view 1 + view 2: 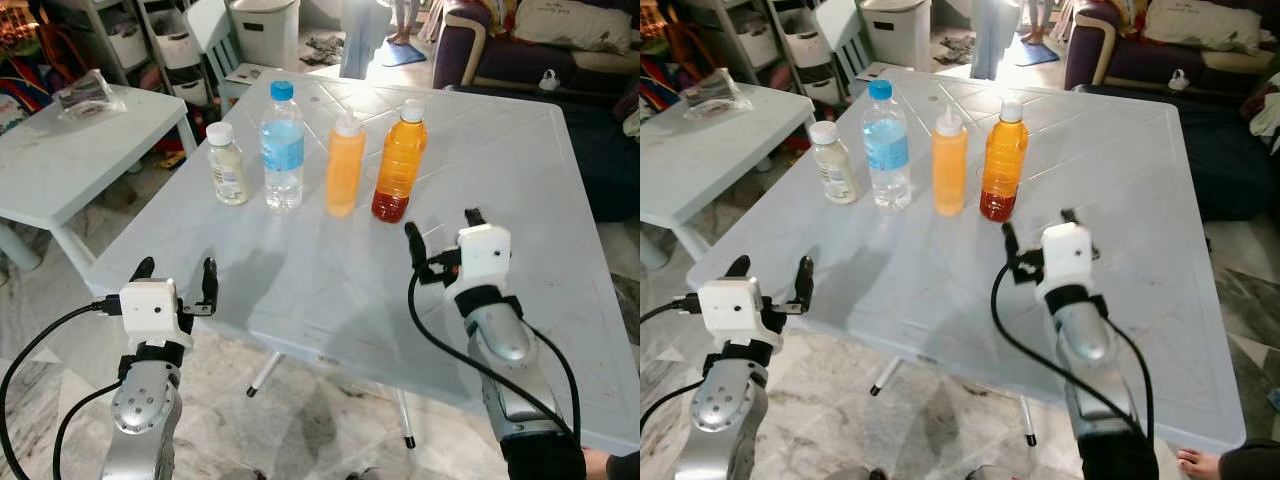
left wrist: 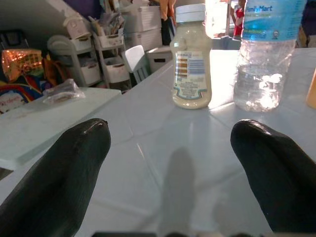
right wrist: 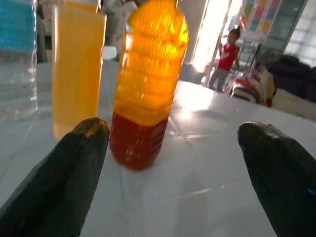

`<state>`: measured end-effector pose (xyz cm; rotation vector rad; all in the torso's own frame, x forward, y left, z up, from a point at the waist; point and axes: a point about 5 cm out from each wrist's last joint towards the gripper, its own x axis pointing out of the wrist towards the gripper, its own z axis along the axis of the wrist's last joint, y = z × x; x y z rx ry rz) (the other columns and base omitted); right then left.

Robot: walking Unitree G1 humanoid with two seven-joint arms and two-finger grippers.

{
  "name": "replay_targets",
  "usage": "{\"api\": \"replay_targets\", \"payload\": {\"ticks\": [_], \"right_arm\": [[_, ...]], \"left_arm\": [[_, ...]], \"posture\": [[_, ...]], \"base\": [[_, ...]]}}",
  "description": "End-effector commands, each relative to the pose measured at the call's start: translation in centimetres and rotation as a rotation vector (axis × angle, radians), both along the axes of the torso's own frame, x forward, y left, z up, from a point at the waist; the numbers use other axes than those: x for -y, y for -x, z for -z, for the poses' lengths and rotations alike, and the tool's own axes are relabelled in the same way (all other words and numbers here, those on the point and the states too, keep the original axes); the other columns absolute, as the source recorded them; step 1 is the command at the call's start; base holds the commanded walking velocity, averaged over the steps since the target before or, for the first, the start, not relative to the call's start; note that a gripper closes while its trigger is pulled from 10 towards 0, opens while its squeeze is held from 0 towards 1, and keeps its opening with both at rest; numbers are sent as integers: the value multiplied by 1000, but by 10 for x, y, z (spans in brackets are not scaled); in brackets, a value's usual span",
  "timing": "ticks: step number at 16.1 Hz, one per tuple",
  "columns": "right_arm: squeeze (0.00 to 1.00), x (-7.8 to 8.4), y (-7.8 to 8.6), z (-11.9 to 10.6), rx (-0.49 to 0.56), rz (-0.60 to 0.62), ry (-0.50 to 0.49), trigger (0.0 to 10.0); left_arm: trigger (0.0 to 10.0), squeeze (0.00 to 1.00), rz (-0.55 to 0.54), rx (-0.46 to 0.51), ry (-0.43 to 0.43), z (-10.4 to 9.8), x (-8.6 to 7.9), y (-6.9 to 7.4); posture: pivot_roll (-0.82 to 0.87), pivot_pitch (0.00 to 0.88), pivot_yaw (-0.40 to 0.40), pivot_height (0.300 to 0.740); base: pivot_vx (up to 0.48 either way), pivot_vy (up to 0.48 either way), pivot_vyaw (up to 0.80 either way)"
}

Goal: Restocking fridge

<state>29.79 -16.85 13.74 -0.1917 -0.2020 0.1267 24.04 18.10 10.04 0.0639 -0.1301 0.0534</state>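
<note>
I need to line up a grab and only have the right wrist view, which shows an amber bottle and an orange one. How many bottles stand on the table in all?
Observer: Four in a row; the amber bottle is the rightmost.
Operator: What's at the far left?
Observer: A small cream bottle, next to a water bottle.
Operator: Where's the left tool?
Observer: The left tool hovers open at the table's near left edge, facing the cream bottle.
</note>
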Motion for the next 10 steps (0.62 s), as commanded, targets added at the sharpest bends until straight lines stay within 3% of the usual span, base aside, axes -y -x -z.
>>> {"api": "replay_targets", "payload": {"ticks": [1, 5, 10], "right_arm": [[0, 3, -4, -6, 23, 12, -6, 10000], [0, 6, -20, -20, 54, -23, 16, 10000], [0, 12, -45, -61, 148, -22, 1, 10000]], "left_arm": [[10000, 0, -7, -5, -5, 0, -1, 2], [10000, 0, 6, -11, -4, -1, 2, 4], [10000, 0, 21, -20, -18, -3, 0, 10]], "posture": [[-62, 105, 25, 740], [-52, 127, 35, 740], [-18, 153, 57, 740]], "base": [[0, 0, 0], [0, 0, 0], [0, 0, 0]]}}
